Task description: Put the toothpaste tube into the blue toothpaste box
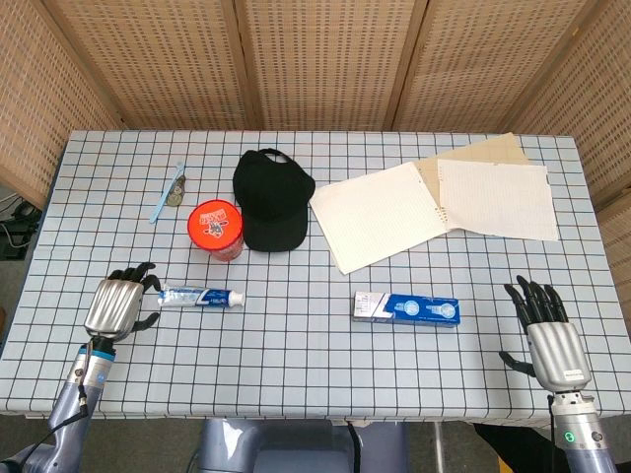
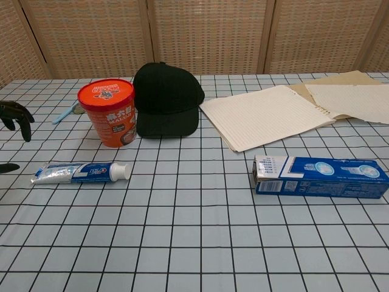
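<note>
The left hand (image 1: 118, 304) hovers at the surface's (image 1: 296, 365) 8 o'clock edge, its fingers (image 2: 15, 115) curled apart around nothing, holding no object. Just at its 3 o'clock lies the tube (image 1: 200, 296), flat, crimped end toward the hand and white cap pointing right; hand and tube look close but not touching. At the tube's 12 o'clock stands a red cup (image 1: 216, 229), with a black cap (image 1: 271, 200) beside it and a toothbrush (image 1: 166, 193) farther back. Well apart to the right, at about 5 o'clock on the surface, the blue box (image 1: 407, 308) lies flat with its pale end flap facing the tube; whether that flap is open I cannot tell. Behind it lies a notebook (image 1: 380, 215) with loose sheets. The right hand (image 1: 548, 335) hovers at the far right edge, fingers spread, empty.

The risks: a grasp on the slippery crimped end could let the tube swivel or slide; a high sweep could knock the cup; and the light box could skid when the tube pushes in unless the right hand braces it.
</note>
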Motion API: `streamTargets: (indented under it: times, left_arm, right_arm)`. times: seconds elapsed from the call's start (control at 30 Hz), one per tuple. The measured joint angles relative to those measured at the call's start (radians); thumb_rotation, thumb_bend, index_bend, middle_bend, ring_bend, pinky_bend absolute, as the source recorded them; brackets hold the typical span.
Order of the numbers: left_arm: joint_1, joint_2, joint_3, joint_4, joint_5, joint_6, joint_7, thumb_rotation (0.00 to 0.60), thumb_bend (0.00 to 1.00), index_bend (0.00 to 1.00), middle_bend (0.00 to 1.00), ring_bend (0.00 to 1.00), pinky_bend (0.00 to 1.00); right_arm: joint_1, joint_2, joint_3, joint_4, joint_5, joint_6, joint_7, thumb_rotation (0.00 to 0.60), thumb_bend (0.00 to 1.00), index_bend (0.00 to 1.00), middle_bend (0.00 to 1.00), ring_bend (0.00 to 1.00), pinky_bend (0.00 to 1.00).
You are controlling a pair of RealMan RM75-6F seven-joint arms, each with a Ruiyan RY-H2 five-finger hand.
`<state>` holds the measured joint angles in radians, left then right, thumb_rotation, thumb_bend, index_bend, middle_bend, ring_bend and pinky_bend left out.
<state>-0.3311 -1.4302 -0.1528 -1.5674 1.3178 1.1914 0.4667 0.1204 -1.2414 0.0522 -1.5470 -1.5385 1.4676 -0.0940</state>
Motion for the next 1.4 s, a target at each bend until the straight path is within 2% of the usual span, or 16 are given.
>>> streamTargets:
  times: [0.6,0.9,1.4]
  left_arm:
    - [-0.139,-0.146,-0.041,0.0,-0.293,-0.047,0.354,0.6,0.21,0.4,0.22,0.3,0.33]
    - [-0.188,-0.192,-0.039,0.013,-0.382,-0.032,0.416,0.6,0.22,0.41,0.22,0.3,0.34]
    - [-0.24,-0.23,-0.018,0.074,-0.438,-0.028,0.43,0.6,0.22,0.43,0.22,0.3,0.34]
  right_arm:
    - [0.002,0.01,0.003,0.0,0.004,-0.004,0.034,0.6,0.19,0.05,0.0,0.0,0.0]
    - [0.001,0.012,0.002,0.002,-0.002,-0.001,0.049,0.6,0.19,0.05,0.0,0.0,0.0]
    - [0.003,0.01,0.002,0.006,0.003,-0.005,0.054,0.6,0.19,0.05,0.0,0.0,0.0]
